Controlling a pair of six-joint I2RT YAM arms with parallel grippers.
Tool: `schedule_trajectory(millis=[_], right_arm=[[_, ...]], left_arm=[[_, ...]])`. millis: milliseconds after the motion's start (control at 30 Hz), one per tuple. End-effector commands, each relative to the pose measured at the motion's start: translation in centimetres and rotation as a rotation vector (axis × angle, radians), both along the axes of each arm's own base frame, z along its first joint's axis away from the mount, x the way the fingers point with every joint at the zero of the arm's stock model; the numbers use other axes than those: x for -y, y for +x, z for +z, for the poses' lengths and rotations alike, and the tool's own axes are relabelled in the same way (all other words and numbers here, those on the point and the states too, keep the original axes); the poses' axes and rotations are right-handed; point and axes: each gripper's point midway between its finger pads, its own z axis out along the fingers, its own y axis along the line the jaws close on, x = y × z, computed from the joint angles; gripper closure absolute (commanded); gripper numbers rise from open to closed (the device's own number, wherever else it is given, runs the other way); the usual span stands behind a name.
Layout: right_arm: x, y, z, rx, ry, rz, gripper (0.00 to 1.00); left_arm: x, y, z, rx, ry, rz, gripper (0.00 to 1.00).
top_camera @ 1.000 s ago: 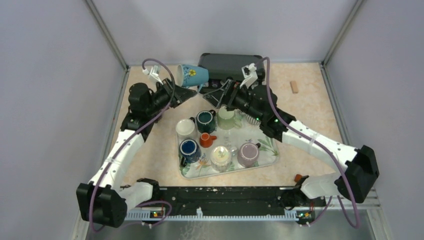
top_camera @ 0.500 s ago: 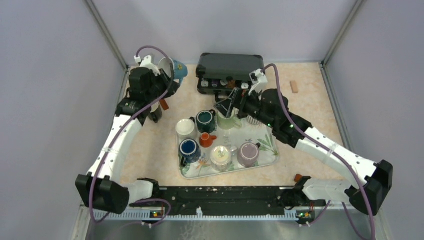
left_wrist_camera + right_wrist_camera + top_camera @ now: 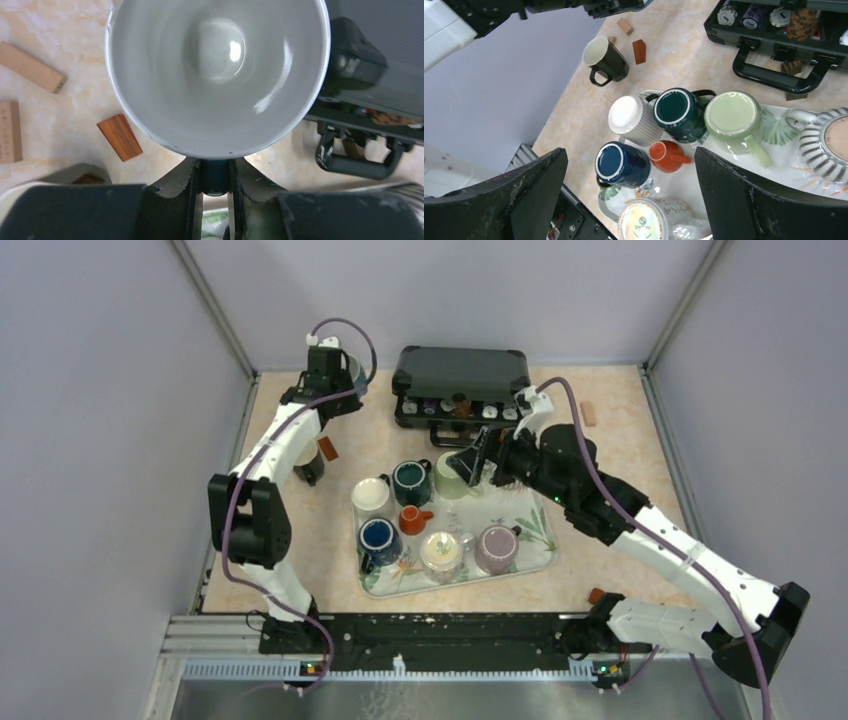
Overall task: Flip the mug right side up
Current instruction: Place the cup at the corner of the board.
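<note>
The blue mug point(image 3: 215, 75) fills the left wrist view, its white inside facing the camera and its mouth turned up. Its dark blue handle point(image 3: 216, 176) is pinched between the fingers of my left gripper point(image 3: 216, 167), which is shut on it. From above, the left gripper point(image 3: 333, 368) holds the mug point(image 3: 356, 378) over the table's far left corner, beside the black case. The mug's base is clear of the table. My right gripper point(image 3: 470, 462) hangs wide open over the tray, and the right wrist view shows nothing between the jaws of this gripper point(image 3: 631, 192).
A floral tray point(image 3: 541, 558) carries several upside-down mugs, among them a navy one point(image 3: 620, 164), an orange one point(image 3: 665, 155) and a light green one point(image 3: 732, 117). A black mug point(image 3: 309, 462) stands upright left of the tray, near wooden blocks point(image 3: 119, 136). The black chip case point(image 3: 460, 375) lies at the back.
My left arm has lowered the blue mug near the case and turned it mouth up. My right gripper opened fully and drew back over the tray.
</note>
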Motion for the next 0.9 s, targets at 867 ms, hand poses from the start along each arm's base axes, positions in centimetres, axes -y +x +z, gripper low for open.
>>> schedule_trajectory(millis=[867], right_arm=[[2.7,-1.2,3.2,0.079,-0.001,-0.046,0.01]], left_arm=[[-4.3,9.7,-6.7,-0.138,0.137,-0.005,1.00]])
